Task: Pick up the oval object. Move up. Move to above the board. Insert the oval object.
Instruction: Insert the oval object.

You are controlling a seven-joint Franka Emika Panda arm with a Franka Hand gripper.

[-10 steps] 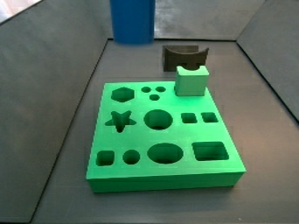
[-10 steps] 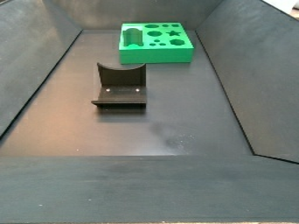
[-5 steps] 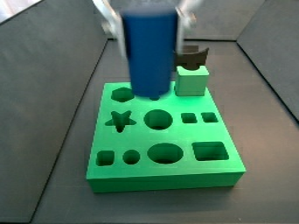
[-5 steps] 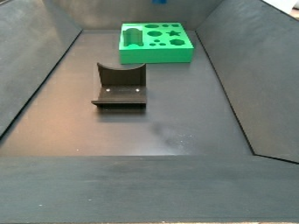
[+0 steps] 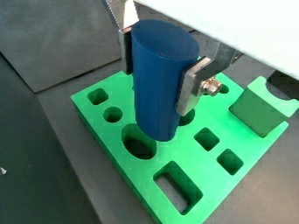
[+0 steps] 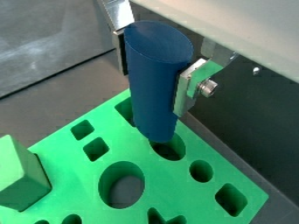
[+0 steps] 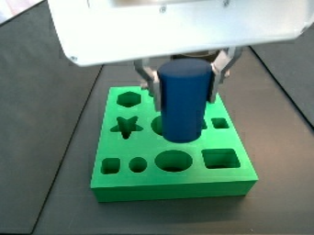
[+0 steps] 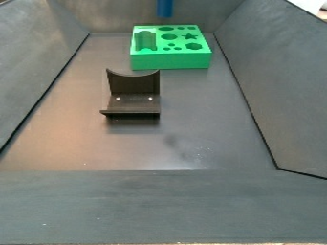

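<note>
Green and bright, the board [image 7: 172, 147] lies flat on the dark floor, and in a side view its left part shows a star cut-out [image 7: 125, 127] with a small square hole and a small oval hole along the near edge below it. To the right of these sits a large round hole [image 7: 173, 162], and further right a large square hole [image 7: 218, 159] near the board's corner. Above the middle of the board the gripper [image 7: 185, 81] hangs under its big pale housing, and its silver fingers [image 5: 195, 79] are clamped on both sides of the blue peg [image 7: 183, 99], which stands upright between them. Both wrist views show the same hold, with the peg [image 5: 160, 79] pressed against a finger plate [image 6: 187, 79] and its lower end still in the air above the board's top face, right over a dark hole [image 6: 170, 149]; the tip has not yet entered that hole. In a wrist view a light green block [image 5: 264, 110] stands on the board's corner, apart from the peg, and it shows again in a wrist view [image 6: 17, 179] at the board's edge. In a side view from far off, the dark fixture [image 8: 130, 94] stands on the floor on the left, and the board [image 8: 171, 48] lies beyond it and to the right, near the back wall, well apart from it.
</note>
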